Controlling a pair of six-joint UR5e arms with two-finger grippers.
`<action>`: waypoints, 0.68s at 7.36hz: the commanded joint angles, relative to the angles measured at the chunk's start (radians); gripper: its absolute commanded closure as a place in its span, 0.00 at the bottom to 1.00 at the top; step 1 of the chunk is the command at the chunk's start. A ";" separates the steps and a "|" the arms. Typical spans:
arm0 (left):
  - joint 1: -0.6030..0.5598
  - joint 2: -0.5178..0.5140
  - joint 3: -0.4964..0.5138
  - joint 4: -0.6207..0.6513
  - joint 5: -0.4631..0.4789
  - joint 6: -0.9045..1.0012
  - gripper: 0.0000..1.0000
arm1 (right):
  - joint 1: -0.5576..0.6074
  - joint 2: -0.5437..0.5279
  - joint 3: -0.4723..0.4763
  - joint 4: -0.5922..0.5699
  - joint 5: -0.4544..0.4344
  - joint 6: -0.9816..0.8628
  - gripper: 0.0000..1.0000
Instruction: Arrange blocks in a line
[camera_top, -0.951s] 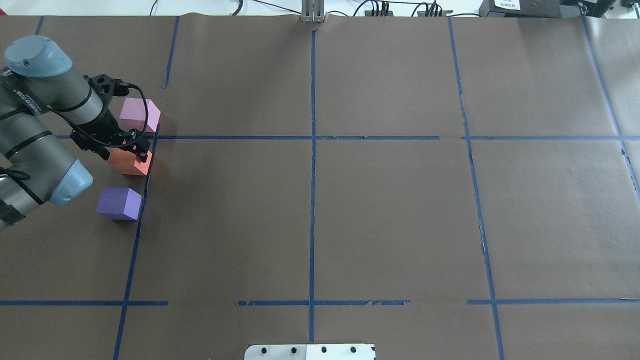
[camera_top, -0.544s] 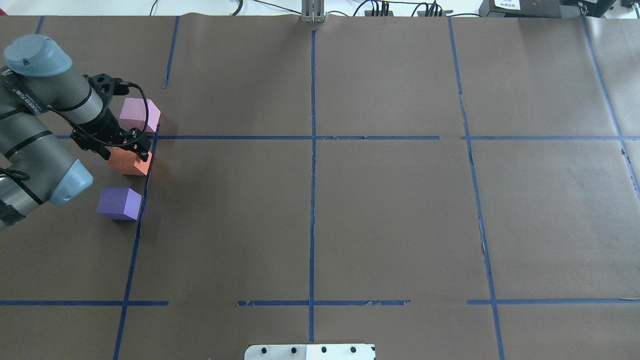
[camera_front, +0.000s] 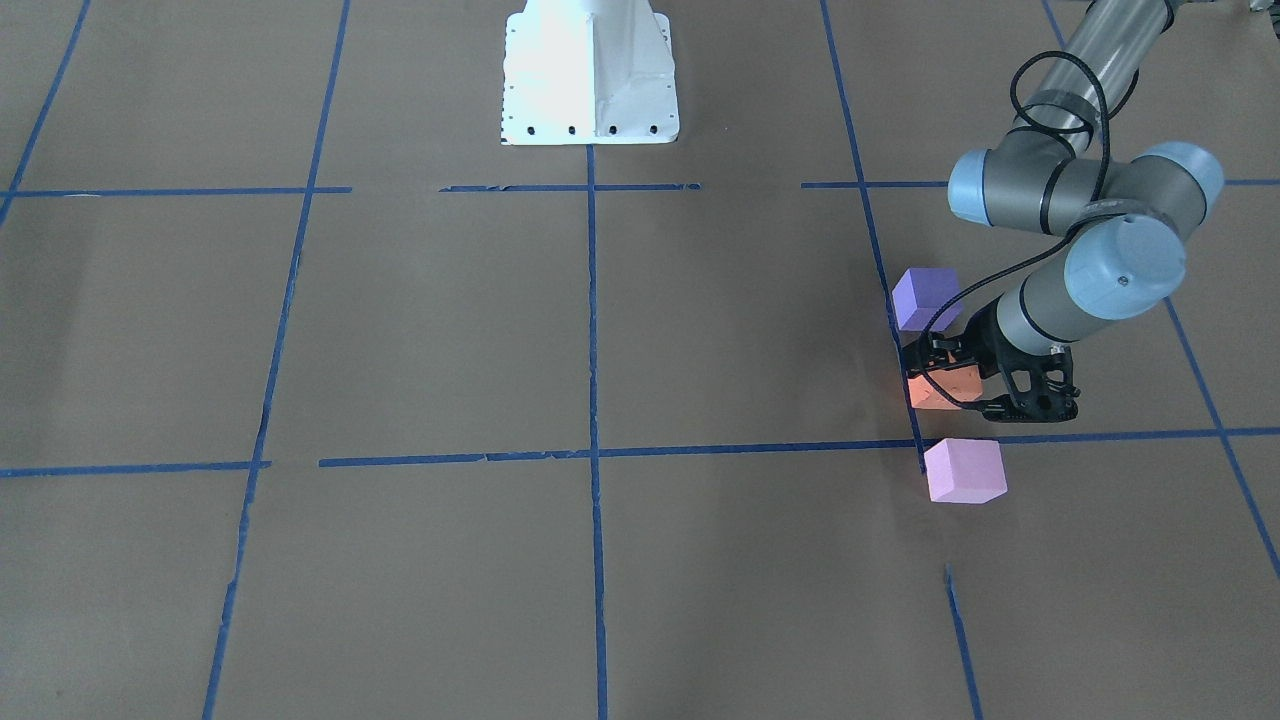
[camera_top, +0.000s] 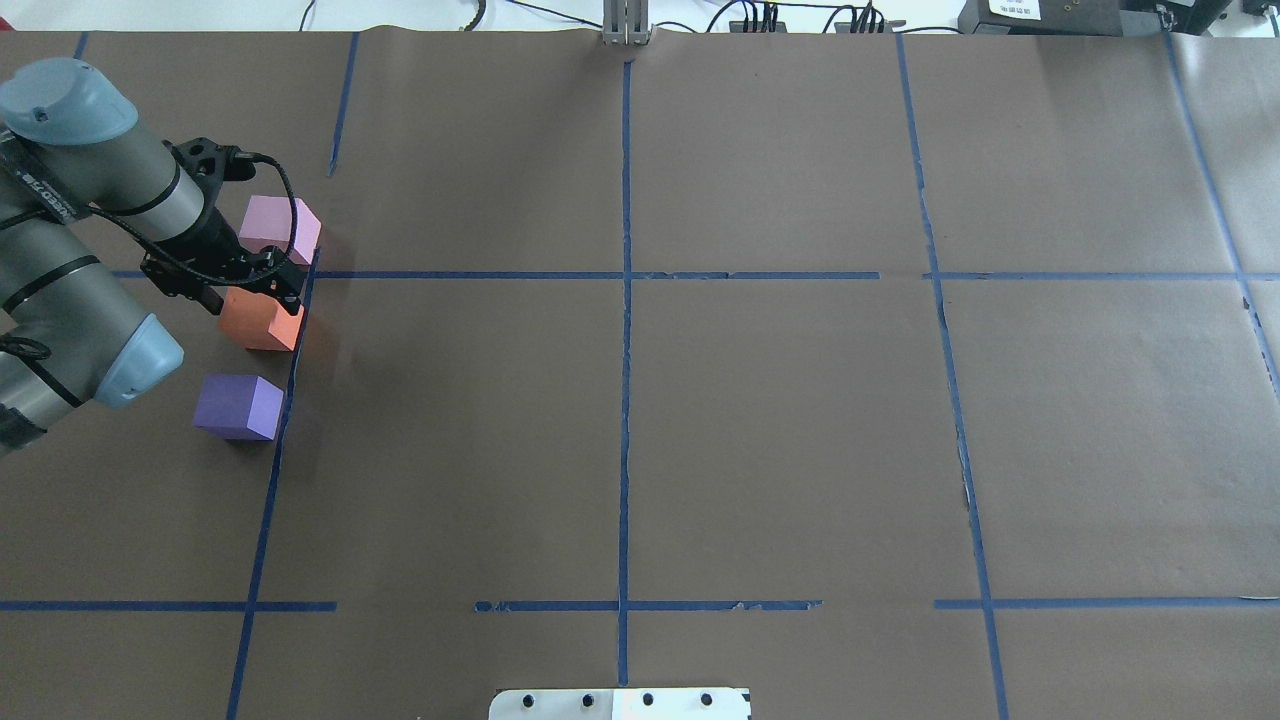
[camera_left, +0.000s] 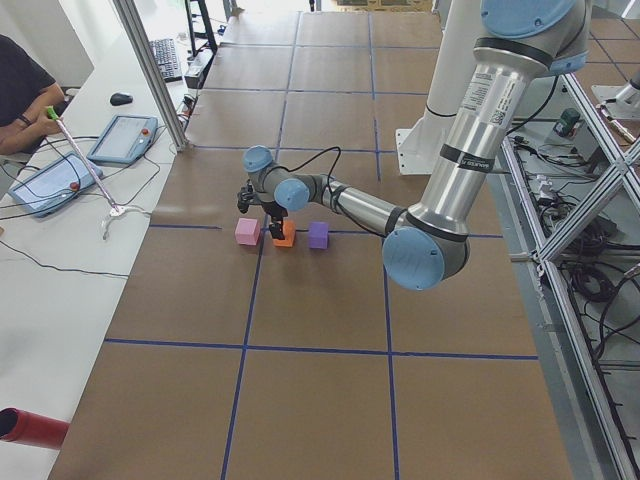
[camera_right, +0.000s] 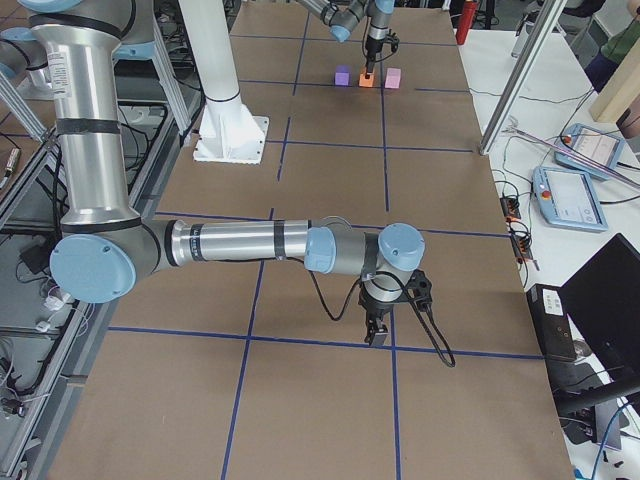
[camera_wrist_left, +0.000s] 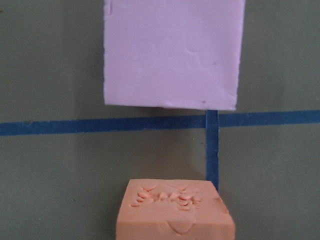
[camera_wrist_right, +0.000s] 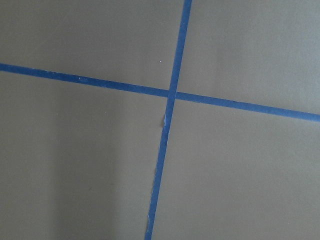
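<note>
Three blocks stand in a row along a blue tape line at the table's left. The light pink-lilac block (camera_top: 275, 225) is farthest, the orange block (camera_top: 262, 322) in the middle, the dark purple block (camera_top: 238, 406) nearest. In the front view they are the pink (camera_front: 964, 470), orange (camera_front: 935, 392) and purple block (camera_front: 925, 297). My left gripper (camera_top: 250, 295) is open just above the orange block, its fingers on either side. The left wrist view shows the orange block (camera_wrist_left: 175, 215) with a dented top and the pink block (camera_wrist_left: 172, 50) beyond. My right gripper (camera_right: 377, 335) hangs over bare table far away; I cannot tell its state.
Brown paper with blue tape grid lines (camera_top: 625, 300) covers the table. The robot's white base plate (camera_front: 590, 75) stands at the near edge. An aluminium post (camera_top: 626, 25) and cables are at the far edge. A side table with tablets (camera_left: 120, 140) lies beyond.
My left gripper has barely moved. The orange block has stayed on the table. The other blocks have not moved.
</note>
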 joint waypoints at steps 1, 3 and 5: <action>-0.004 0.004 -0.028 0.010 0.003 -0.001 0.00 | 0.000 0.002 0.000 0.000 0.000 0.000 0.00; -0.014 0.013 -0.070 0.027 0.010 0.003 0.00 | 0.000 0.000 0.000 0.000 0.000 0.000 0.00; -0.062 0.016 -0.152 0.102 0.013 0.008 0.00 | 0.000 0.000 0.000 0.000 0.000 0.000 0.00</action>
